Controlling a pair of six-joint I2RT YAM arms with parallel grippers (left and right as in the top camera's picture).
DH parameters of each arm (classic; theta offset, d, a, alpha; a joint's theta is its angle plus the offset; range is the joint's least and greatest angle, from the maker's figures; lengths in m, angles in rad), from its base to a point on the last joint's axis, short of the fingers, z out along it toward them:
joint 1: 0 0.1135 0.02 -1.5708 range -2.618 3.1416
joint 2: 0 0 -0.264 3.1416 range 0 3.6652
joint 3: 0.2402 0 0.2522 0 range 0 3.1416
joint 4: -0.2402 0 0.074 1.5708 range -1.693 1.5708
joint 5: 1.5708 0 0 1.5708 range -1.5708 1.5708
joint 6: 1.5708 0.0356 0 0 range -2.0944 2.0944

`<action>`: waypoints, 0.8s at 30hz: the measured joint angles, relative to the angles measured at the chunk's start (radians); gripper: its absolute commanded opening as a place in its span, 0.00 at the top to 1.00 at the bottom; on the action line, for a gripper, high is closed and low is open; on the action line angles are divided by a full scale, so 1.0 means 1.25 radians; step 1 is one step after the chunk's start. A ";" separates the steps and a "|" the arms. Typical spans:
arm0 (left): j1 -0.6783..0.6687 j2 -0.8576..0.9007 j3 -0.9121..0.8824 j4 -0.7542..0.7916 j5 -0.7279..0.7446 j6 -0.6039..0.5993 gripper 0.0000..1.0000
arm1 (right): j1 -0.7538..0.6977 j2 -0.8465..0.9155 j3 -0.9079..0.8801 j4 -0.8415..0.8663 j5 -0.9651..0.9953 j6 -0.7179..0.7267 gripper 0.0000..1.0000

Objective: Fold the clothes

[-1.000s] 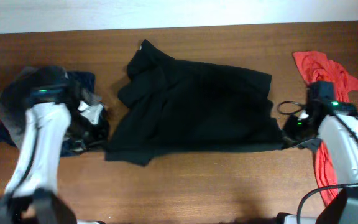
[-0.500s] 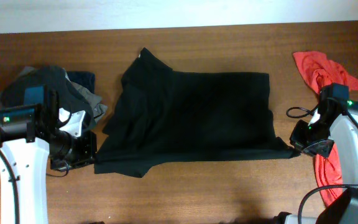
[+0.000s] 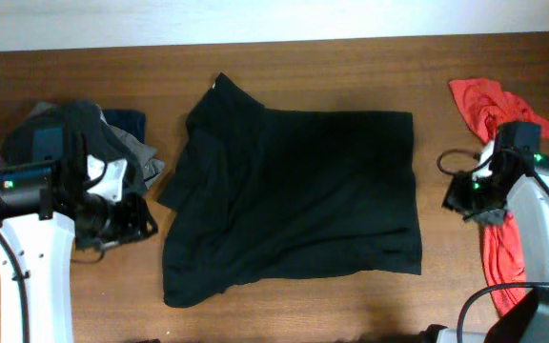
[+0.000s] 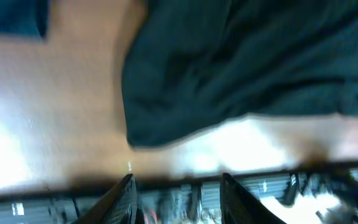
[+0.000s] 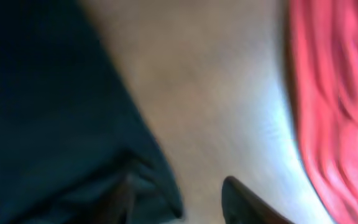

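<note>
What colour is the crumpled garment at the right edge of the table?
The garment is plain red-orange, and it shows best in the overhead view.

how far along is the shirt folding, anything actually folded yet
Done: the black T-shirt lies spread mostly flat on the table. In hand: nothing. The left tool and right tool are open, each beside a lower corner of the shirt. Left: every fold, as far as I can tell. No neat fold shows, and the shirt's left side and lower left hem are uneven and rumpled.
</note>
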 measured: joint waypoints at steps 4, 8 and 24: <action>0.001 0.000 0.000 0.128 0.009 0.001 0.57 | 0.004 0.000 0.002 0.177 -0.148 -0.024 0.81; 0.001 0.000 0.000 0.243 0.040 0.001 0.57 | 0.035 0.026 0.009 0.339 -0.215 -0.006 0.83; 0.001 0.000 0.000 0.322 0.103 0.003 0.57 | 0.132 0.459 0.130 0.615 -0.255 0.125 0.95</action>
